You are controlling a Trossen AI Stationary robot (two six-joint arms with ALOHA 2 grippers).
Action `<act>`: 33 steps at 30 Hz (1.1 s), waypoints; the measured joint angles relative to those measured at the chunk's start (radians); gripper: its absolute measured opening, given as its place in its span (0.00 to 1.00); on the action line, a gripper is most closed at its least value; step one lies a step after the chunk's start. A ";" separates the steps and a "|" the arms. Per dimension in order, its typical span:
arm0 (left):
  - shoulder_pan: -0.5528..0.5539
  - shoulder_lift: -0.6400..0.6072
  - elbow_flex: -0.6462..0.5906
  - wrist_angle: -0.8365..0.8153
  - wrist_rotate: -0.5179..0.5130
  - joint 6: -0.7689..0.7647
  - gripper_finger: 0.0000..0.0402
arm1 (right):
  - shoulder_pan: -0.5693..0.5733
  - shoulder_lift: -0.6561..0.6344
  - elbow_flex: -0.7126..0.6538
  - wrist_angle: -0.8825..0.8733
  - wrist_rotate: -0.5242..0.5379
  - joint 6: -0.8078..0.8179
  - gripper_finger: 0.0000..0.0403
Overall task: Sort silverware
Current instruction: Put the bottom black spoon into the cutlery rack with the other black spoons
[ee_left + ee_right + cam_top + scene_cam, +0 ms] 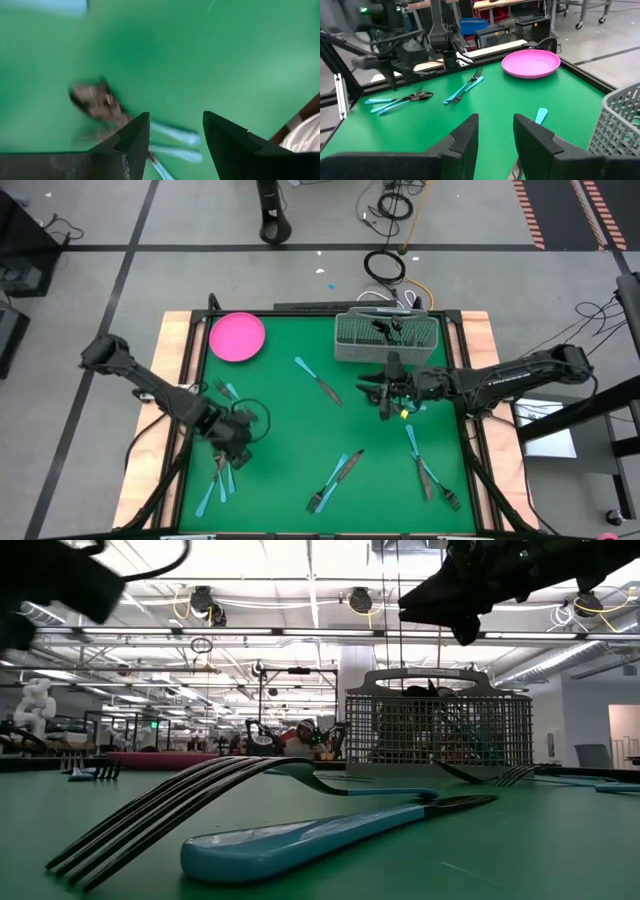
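Blue-handled silverware lies scattered flat on the green mat: a cluster by the left-near corner [216, 476], a pair [226, 391] near the left edge, a knife [318, 380] mid-table, a group [336, 470] at the near edge and more [422, 462] to the right. Some stands in the mesh basket [387, 338]. My left gripper [238, 448] hovers open over the left cluster [175, 136], touching nothing. My right gripper [372, 393] hangs open in front of the basket, fingers [496, 120] empty, a blue handle [541, 115] beyond them.
The pink plate [237, 337] sits at the far left corner of the mat. The basket [437, 725] stands at the far edge, right of centre. A fork and a knife [300, 840] lie close to the low camera. Wooden table edges border the mat.
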 joint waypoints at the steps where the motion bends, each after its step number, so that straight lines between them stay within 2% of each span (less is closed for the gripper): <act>1: -0.020 0.012 0.000 0.000 0.016 -0.045 0.47 | 0.000 0.001 0.000 -0.003 0.000 -0.001 0.28; 6: -0.092 0.049 0.000 0.005 0.050 -0.256 0.47 | 0.000 0.001 0.000 -0.023 -0.001 -0.022 0.28; 9: -0.112 0.069 0.000 0.005 0.049 -0.332 0.47 | 0.000 0.001 0.000 -0.043 -0.001 -0.030 0.28; 12: -0.122 0.083 0.000 0.006 0.019 -0.313 0.47 | 0.000 0.001 0.000 -0.058 -0.001 -0.034 0.28; 16: -0.126 0.082 -0.001 0.040 -0.112 -0.245 0.47 | 0.000 0.001 0.000 -0.084 -0.001 -0.016 0.28; 19: -0.127 0.082 -0.001 0.050 -0.111 -0.215 0.47 | 0.000 0.001 0.000 -0.109 -0.001 0.019 0.28; 25: -0.130 0.097 -0.031 0.047 -0.057 -0.354 0.47 | 0.000 0.001 0.000 -0.111 -0.001 0.050 0.28; 33: -0.141 0.199 -0.031 0.052 0.000 -0.362 0.47 | 0.000 0.001 0.000 -0.090 -0.001 0.041 0.28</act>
